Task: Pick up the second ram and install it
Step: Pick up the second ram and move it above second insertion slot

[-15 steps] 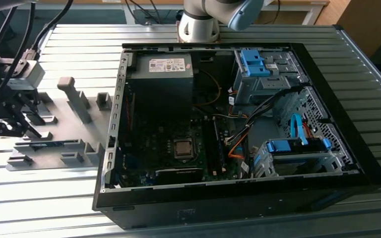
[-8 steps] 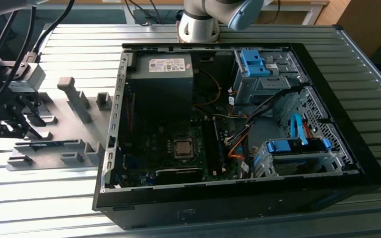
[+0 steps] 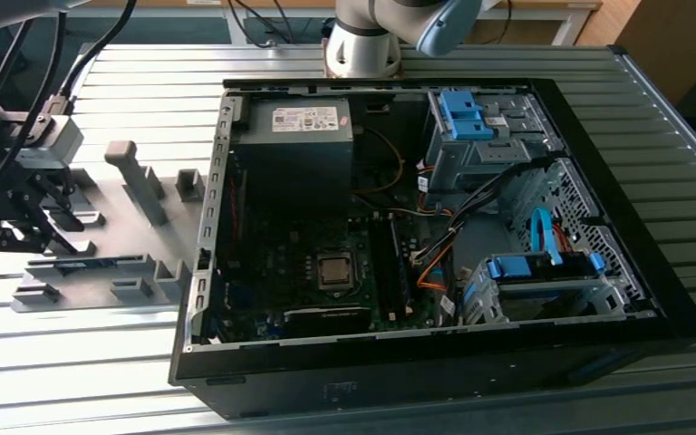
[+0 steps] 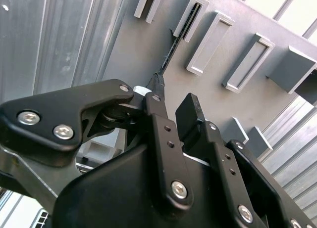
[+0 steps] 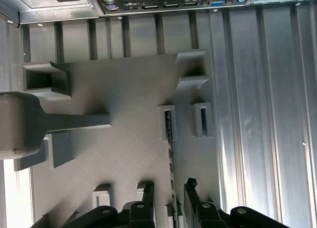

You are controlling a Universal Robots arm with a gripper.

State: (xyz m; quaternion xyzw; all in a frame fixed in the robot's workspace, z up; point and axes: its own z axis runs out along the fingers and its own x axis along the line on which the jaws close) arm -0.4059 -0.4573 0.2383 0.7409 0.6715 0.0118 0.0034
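Pincer: we see the gripper (image 5: 170, 188) low over the grey fixture plate (image 5: 129, 139), its two black fingers (image 5: 147, 196) spread apart and clamped on nothing.
Second ram: the second ram (image 5: 171, 154) stands on edge on the plate. Its near end runs into the gap between the fingers, and in the second wrist view it lies closer to one finger (image 4: 157, 109) than to the other.
Holder: ahead of the fingertips, the stick's far end sits in a narrow slotted grey block (image 5: 166, 121) whose walls flank it on both sides.
Neighbour block: a like block (image 5: 201, 119) with an empty slot stands just beside the holder, near one side of the pincer's line.
Tall post: a bulky grey post (image 5: 49, 121) rises from the plate well off to the other side.
Small blocks: two low grey stubs (image 5: 101, 196) sit beside the finger on the post's side.
Computer case: beyond the plate, past the holder, we see the case's rear ports (image 5: 163, 3). In the exterior view the open case (image 3: 221, 181) lies well apart from the gripper (image 3: 28, 237), toward the exterior view's right.
Table: ribbed metal slats (image 5: 267, 114) carry the plate and the case.
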